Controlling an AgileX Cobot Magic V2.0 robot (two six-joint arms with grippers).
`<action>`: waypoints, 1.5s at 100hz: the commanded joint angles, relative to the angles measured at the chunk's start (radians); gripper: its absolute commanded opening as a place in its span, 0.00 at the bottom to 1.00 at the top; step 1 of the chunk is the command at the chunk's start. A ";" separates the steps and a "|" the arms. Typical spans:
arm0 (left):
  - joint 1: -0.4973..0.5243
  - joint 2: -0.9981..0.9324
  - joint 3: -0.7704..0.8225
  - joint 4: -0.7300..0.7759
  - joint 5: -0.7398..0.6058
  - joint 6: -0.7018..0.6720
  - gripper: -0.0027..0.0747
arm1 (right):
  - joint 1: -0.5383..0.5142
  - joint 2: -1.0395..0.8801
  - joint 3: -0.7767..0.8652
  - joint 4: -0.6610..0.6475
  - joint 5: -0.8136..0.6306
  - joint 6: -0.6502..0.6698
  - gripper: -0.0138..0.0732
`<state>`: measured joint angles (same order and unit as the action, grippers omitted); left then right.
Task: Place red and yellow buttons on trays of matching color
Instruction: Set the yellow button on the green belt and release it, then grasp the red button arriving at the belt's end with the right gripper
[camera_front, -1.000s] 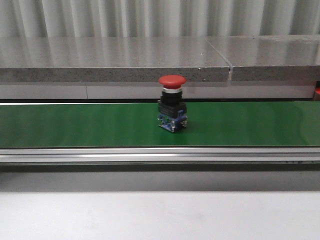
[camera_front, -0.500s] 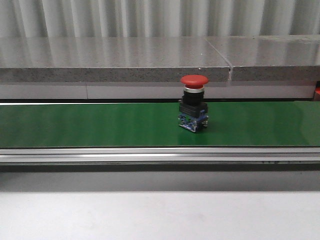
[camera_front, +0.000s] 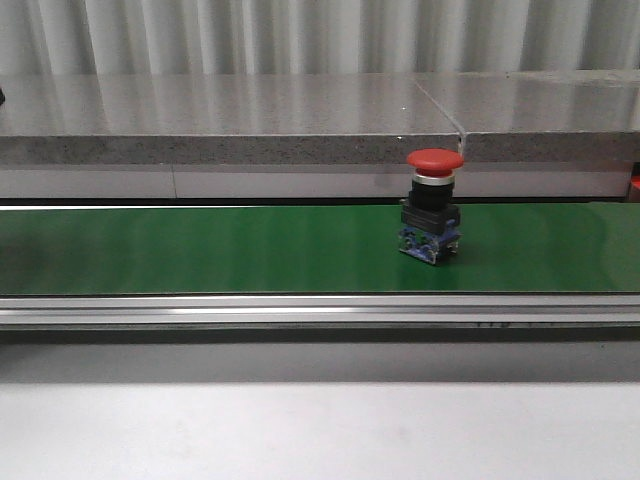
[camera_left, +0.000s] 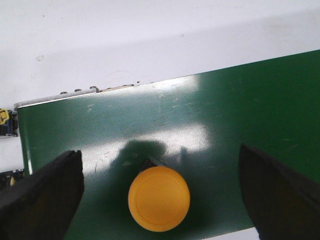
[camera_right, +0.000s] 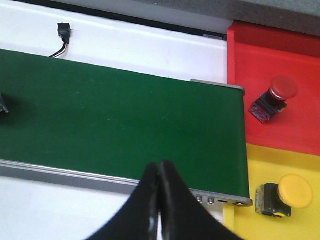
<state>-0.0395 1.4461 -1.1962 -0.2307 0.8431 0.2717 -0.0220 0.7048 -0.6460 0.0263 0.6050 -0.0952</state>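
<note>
A red button (camera_front: 433, 205) stands upright on the green belt (camera_front: 200, 250), right of centre in the front view, with no gripper near it there. In the left wrist view a yellow button (camera_left: 159, 198) sits on the belt (camera_left: 250, 100) between the wide-apart fingers of my left gripper (camera_left: 159, 160), which is open and not touching it. My right gripper (camera_right: 159, 165) is shut on nothing above the belt's near rail. Beyond the belt's end lie a red tray (camera_right: 250, 60) holding a red button (camera_right: 275, 97) and a yellow tray (camera_right: 300, 160) holding a yellow button (camera_right: 287, 195).
A grey stone ledge (camera_front: 250, 115) runs behind the belt. A white tabletop (camera_front: 300, 430) lies in front of the belt's metal rail (camera_front: 300, 312). A small black connector with wires (camera_right: 62, 37) lies on the white surface beyond the belt.
The red button has travelled to the right along the belt in the front view, staying upright. A dark tip has come into view there at the left edge.
</note>
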 joint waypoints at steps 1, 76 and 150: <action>-0.020 -0.074 -0.033 -0.032 -0.053 0.004 0.80 | 0.003 -0.005 -0.026 -0.006 -0.060 -0.008 0.08; -0.029 -0.650 0.502 -0.164 -0.499 0.000 0.63 | 0.003 -0.005 -0.026 -0.006 -0.060 -0.008 0.08; -0.029 -0.740 0.585 -0.164 -0.522 0.000 0.01 | 0.003 -0.005 -0.026 -0.006 0.010 -0.008 0.46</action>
<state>-0.0602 0.7105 -0.5860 -0.3748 0.3911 0.2754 -0.0220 0.7048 -0.6460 0.0263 0.6413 -0.0952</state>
